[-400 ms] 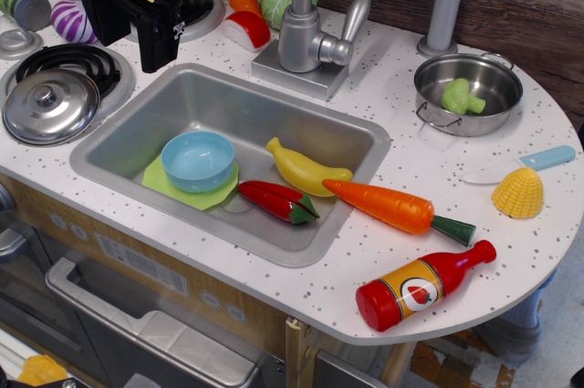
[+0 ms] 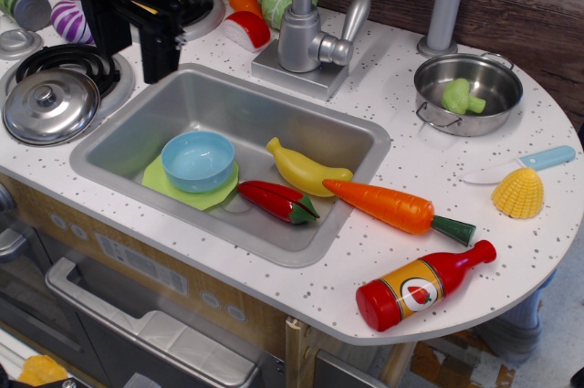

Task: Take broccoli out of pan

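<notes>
The broccoli [image 2: 459, 96] lies inside the pan [image 2: 468, 93] at the upper right of the frame, its pale-green head toward the left wall of the pan and its stem pointing right; the pan stands on the speckled white bench [image 2: 429, 178], just in front of a grey post [image 2: 447, 0]; the end effector [image 2: 137, 14] is a dark block at the upper left of the frame, over the bench edge beside the sink [image 2: 233, 155], well apart from the pan; whether its fingers are spread or pressed together cannot be told, as they merge into one black mass, and nothing is seen held in it. In the sink lie a blue bowl [image 2: 198, 160] on a green leaf [image 2: 160, 183], a banana [image 2: 301, 169] and a red pepper [image 2: 278, 201]; a carrot [image 2: 392, 207] rests across the sink's right rim; a ketchup bottle [image 2: 424, 286] lies at lower right; a corn piece [image 2: 518, 194] and a toy knife [image 2: 520, 164] sit at the right edge; a steel lid [image 2: 50, 105] covers a burner at left.
</notes>
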{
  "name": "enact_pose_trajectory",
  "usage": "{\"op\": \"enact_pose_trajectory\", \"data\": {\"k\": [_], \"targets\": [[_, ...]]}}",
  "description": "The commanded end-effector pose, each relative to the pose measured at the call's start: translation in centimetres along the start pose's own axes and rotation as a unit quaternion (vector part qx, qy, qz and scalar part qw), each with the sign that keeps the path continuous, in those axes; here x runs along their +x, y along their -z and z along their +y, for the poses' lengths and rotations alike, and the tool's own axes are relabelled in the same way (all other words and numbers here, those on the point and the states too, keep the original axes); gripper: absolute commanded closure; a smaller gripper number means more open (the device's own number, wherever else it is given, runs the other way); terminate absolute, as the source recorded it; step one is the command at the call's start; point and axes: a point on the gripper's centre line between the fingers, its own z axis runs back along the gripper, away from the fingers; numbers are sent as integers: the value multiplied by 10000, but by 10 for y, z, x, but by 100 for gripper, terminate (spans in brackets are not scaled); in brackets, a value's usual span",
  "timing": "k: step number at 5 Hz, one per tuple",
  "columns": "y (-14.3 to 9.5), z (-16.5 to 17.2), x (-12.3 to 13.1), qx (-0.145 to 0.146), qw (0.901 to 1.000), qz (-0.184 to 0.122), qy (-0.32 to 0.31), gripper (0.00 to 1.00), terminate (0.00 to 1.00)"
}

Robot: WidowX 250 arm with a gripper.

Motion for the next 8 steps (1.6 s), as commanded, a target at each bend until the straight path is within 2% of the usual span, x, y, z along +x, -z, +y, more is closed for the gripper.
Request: {"op": "enact_pose_trajectory", "data": {"k": [1, 2, 3, 5, 6, 7, 8], "targets": [[-45, -60, 24, 72, 9985, -475, -271, 0, 0], [-58, -101, 46, 47, 9964, -726, -428, 0, 0], [-61, -128, 72, -33, 9954, -843, -459, 0, 0], [-45, -143, 139, 160, 9945, -1028, -104, 0, 0], [-34, -148, 161, 366, 9933, -1093, 76, 0, 0], [-21, -142, 183, 166, 9959, -858, 246, 0, 0], [-8, -148, 196, -10, 9949, -971, 287, 0, 0]]}}
